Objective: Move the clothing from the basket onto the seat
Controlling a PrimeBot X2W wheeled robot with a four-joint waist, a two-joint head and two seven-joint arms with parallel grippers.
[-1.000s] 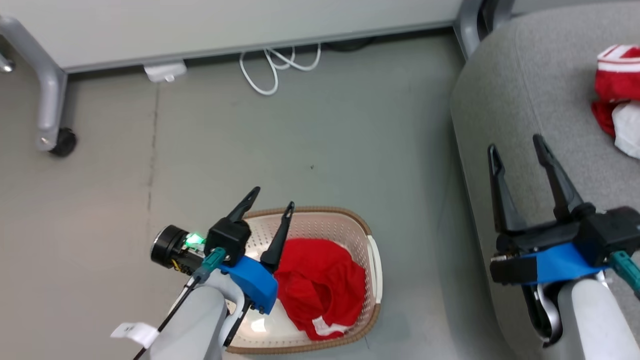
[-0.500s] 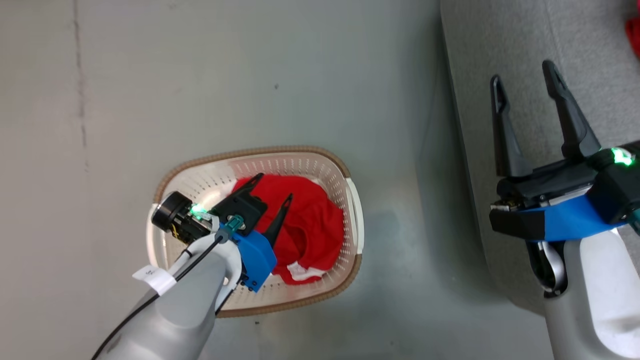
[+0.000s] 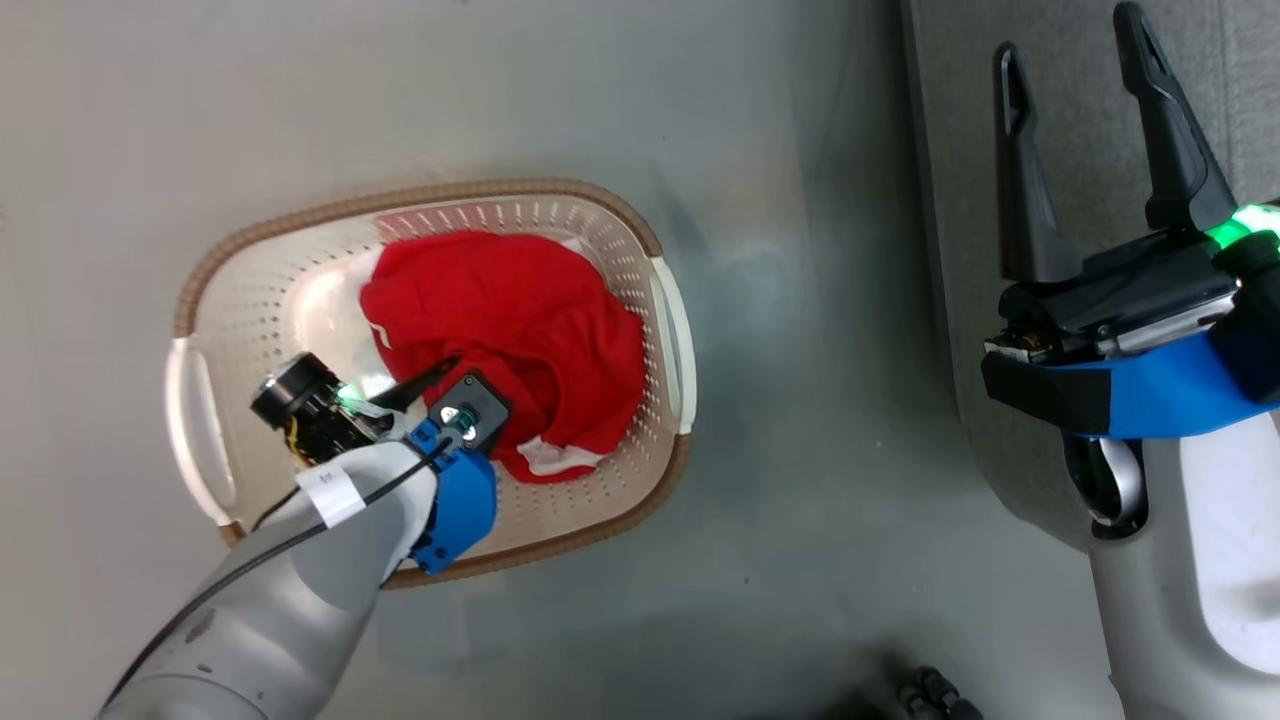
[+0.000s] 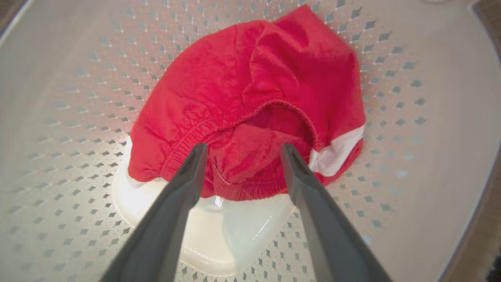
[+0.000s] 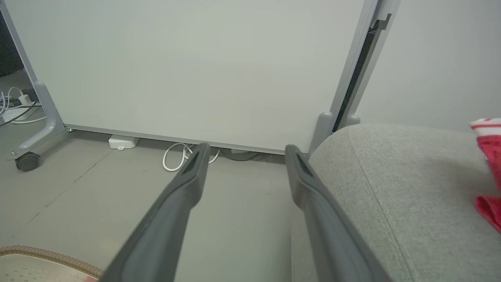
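Grey floor: clothing in basket at spread left hand; right hand spread too.

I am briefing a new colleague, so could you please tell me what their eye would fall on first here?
The bright red garment crumpled in the cream basket on the grey floor stands out first. The left gripper reaches into the basket, jaws open on either side of a fold at the garment's elastic waistband. The right gripper hangs open over the grey seat, where a second red-and-white garment lies.
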